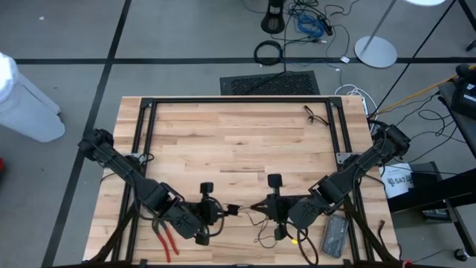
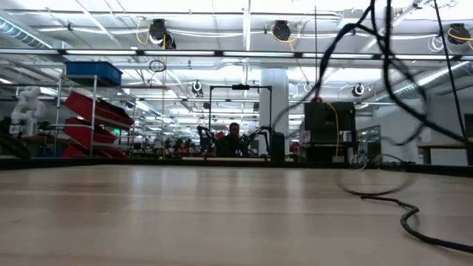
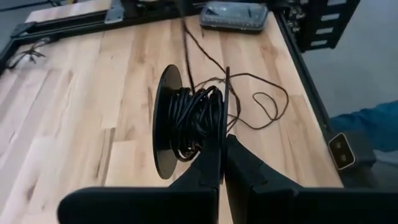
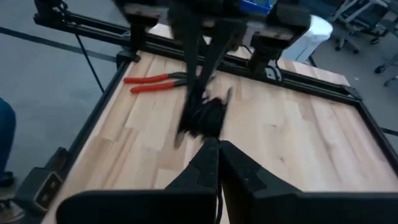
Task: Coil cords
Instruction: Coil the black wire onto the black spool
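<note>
The left gripper (image 3: 222,163), jaws closed on the black spool's (image 3: 186,124) flange, and the right gripper (image 4: 218,163), jaws shut, pinch thin black cord (image 3: 261,102); slack beside the spool could snag or unwind.

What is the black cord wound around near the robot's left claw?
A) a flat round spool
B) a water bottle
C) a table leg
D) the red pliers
A: in the left wrist view the thin black cord is bunched between the two dark discs of a spool, right ahead of the shut left gripper.
</note>
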### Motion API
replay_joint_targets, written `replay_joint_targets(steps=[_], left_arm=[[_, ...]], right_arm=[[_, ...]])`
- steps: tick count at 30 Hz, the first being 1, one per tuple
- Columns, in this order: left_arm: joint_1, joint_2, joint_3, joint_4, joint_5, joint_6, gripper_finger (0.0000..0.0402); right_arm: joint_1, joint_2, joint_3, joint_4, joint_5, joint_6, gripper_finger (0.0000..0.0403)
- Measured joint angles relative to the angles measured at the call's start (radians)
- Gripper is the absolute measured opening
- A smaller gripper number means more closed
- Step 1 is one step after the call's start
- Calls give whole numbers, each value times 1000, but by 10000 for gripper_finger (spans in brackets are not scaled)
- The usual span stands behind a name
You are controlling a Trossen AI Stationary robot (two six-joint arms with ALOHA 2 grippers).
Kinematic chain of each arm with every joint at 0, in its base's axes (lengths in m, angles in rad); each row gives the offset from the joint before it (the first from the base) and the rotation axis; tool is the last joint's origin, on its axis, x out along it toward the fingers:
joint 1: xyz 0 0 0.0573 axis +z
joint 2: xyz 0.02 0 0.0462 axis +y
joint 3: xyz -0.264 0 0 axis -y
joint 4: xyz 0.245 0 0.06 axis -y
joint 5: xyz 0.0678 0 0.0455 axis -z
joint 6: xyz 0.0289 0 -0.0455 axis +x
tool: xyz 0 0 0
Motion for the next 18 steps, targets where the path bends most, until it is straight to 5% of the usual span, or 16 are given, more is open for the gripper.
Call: replay_joint_targets(steps=[6,18], left_arm=[[20,28,0,31,36,57,10],[48,33,0,108,97,180,10]], right_arm=[[-30,0,0,-3,-16,-62,0],[-123,0,1,92,-227,-250,0]])
